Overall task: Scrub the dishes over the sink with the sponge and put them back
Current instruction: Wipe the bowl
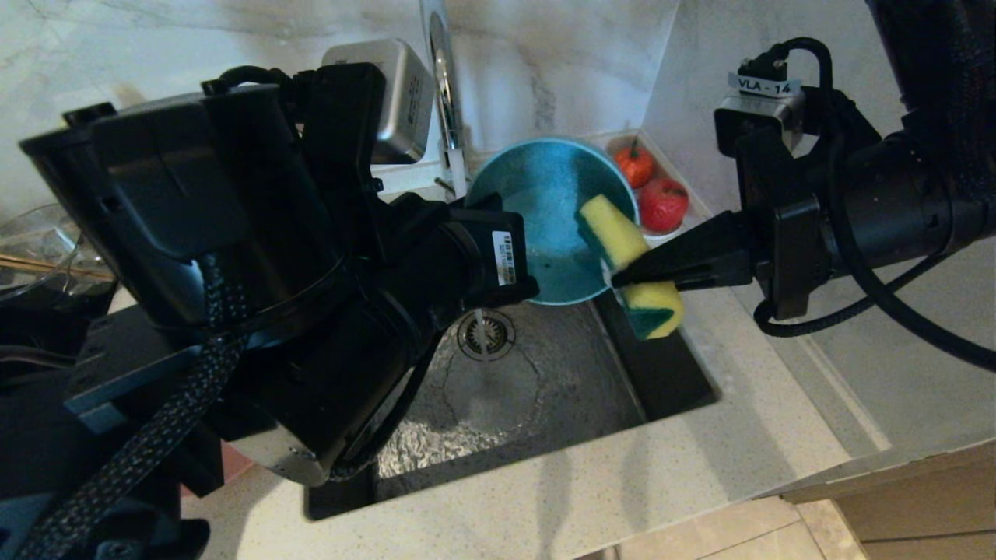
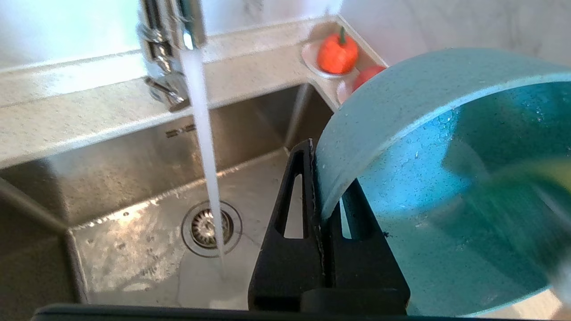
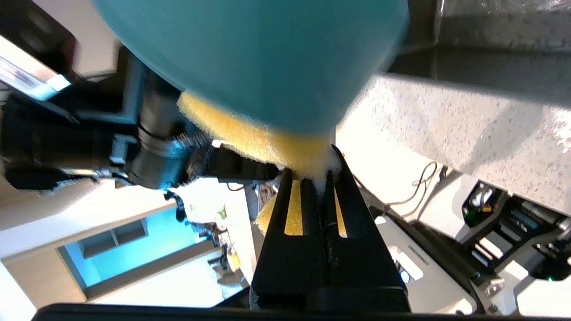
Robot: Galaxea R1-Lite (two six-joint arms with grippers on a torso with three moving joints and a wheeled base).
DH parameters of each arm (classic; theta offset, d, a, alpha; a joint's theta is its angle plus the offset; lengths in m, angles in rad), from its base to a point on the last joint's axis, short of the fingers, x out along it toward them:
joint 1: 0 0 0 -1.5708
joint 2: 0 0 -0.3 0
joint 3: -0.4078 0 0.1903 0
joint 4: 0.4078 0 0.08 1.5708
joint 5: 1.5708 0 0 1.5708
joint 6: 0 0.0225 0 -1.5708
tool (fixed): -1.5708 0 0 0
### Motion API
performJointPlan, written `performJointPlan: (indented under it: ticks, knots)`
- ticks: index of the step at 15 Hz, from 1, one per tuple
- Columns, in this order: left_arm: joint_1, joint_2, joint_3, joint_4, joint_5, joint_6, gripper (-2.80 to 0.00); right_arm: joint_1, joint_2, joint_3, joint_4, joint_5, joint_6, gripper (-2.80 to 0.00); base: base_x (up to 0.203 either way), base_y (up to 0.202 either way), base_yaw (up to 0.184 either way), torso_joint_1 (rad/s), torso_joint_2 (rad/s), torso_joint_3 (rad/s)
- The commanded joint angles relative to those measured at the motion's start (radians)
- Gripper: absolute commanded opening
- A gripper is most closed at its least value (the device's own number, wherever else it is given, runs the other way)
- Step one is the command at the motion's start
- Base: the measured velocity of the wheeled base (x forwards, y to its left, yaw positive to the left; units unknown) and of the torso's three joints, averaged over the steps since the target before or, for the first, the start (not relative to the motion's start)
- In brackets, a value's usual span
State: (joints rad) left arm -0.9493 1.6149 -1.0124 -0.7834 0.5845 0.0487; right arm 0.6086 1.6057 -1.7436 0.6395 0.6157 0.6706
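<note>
At frame centre, left gripper (image 2: pixel 328 223) jaws clamp the teal-blue ceramic bowl (image 1: pixel 545 218) rim; right gripper (image 1: pixel 622 276) jaws pinch the yellow foam sponge (image 1: pixel 629 264) against it; hard scrubbing could slip the wet bowl into the steel sink (image 1: pixel 545 389).

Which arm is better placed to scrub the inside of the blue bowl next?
The right. The right gripper is already shut on the sponge, whose upper end lies at the teal bowl rim. The left gripper is shut on the bowl's rim, holding it tilted above the sink, so it should keep steadying.
</note>
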Motion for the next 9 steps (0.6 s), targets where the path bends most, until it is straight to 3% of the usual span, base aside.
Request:
performJointPlan:
  ticks: [1,7,9]
  knots:
    - [0.004,0.01,-0.008,-0.005,0.006,0.0,-2.8,0.017,0.005,0.006,0.003,0.006,0.003,-2.8,0.0,0.0,0.0,0.0,0.0,0.0]
    - [0.0,0.019,0.016,-0.006,0.003,0.01,-2.8,0.042,0.038,-0.054,-0.004,0.006,0.024,-2.8,0.0,0.0,0.0,0.0,0.0,0.0]
    - [0.0,0.024,0.045,-0.06,0.002,0.025,-2.8,0.042,0.05,-0.096,-0.004,0.006,0.057,-2.8,0.0,0.0,0.0,0.0,0.0,0.0]
